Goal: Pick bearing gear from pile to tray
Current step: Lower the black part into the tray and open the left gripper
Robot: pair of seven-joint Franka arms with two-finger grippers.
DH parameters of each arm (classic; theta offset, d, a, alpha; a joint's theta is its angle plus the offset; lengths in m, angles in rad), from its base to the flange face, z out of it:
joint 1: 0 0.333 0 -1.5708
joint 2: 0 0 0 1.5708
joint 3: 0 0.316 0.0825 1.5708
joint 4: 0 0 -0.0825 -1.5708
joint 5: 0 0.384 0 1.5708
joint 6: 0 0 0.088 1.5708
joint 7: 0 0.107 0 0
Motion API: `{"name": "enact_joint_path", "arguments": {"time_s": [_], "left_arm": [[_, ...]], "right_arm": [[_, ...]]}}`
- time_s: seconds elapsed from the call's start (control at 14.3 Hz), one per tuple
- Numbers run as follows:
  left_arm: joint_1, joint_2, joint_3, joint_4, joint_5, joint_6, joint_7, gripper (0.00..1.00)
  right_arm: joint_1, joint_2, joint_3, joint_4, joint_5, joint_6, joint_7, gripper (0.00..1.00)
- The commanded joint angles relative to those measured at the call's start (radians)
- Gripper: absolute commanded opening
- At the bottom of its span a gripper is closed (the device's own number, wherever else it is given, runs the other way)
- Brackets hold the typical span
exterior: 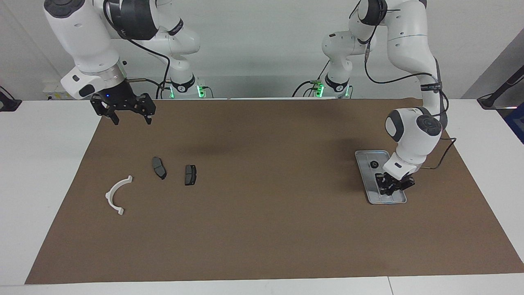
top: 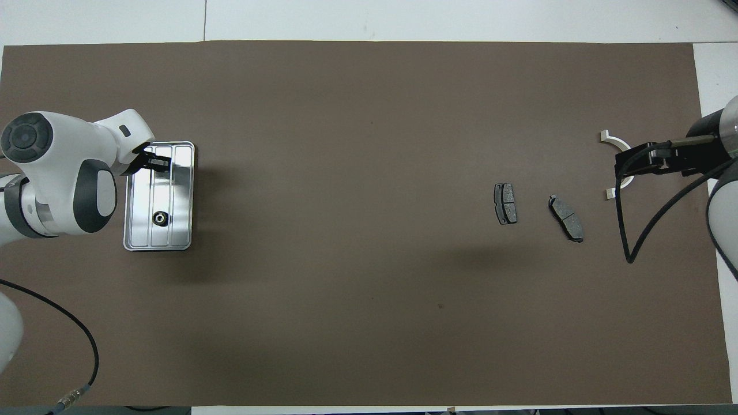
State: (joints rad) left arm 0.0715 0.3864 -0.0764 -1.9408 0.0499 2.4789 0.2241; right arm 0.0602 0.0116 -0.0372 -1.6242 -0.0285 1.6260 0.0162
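Right gripper (exterior: 132,119) hung at the facing view's top edge, over the brown mat's (exterior: 262,225) corner, jaws wide, empty. Bearing gear (exterior: 373,164) lay in the tray's (exterior: 371,152) upper half, mid-frame at the left arm's end. Left gripper (exterior: 391,189) sat low over the tray's lower end, grip state unreadable. Two brake pads (exterior: 159,167) (exterior: 190,174) lay mid-frame, white arc bracket (exterior: 109,196) lower.

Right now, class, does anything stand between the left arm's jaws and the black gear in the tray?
Nothing visible does. The left gripper hangs over the tray's end farther from the robots; only bare tray floor lies between it and the gear.
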Motion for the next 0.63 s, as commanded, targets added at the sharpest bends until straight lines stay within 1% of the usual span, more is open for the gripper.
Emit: {"name": "enact_joint_path", "arguments": {"time_s": [0.0, 0.14, 0.28, 0.35, 0.42, 0.49, 0.56], "left_arm": [[-0.013, -0.031, 0.009, -0.04, -0.01, 0.006, -0.008, 1.0], [-0.013, -0.032, 0.009, -0.032, -0.01, -0.004, -0.006, 1.0], [-0.013, -0.038, 0.009, -0.008, -0.01, -0.052, -0.008, 1.0], [-0.013, -0.055, 0.009, 0.005, -0.01, -0.081, -0.008, 1.0], [-0.012, -0.085, 0.009, 0.005, -0.01, -0.096, -0.014, 1.0], [-0.003, -0.131, 0.007, 0.003, -0.01, -0.116, -0.047, 1.0], [-0.002, -0.177, 0.007, 0.005, -0.01, -0.165, -0.095, 1.0]], "right_arm": [[-0.002, -0.016, 0.002, -0.013, 0.001, -0.005, -0.021, 1.0], [0.0, -0.016, 0.002, -0.013, 0.001, -0.003, -0.021, 1.0], [0.003, -0.016, 0.002, -0.013, 0.001, -0.003, -0.021, 1.0], [0.003, -0.016, 0.003, -0.013, 0.002, -0.005, -0.021, 1.0], [0.003, -0.016, 0.003, -0.013, 0.001, -0.005, -0.022, 1.0], [0.003, -0.016, 0.003, -0.013, 0.001, -0.005, -0.022, 1.0], [0.003, -0.016, 0.003, -0.011, 0.001, -0.005, -0.022, 1.0]]}}
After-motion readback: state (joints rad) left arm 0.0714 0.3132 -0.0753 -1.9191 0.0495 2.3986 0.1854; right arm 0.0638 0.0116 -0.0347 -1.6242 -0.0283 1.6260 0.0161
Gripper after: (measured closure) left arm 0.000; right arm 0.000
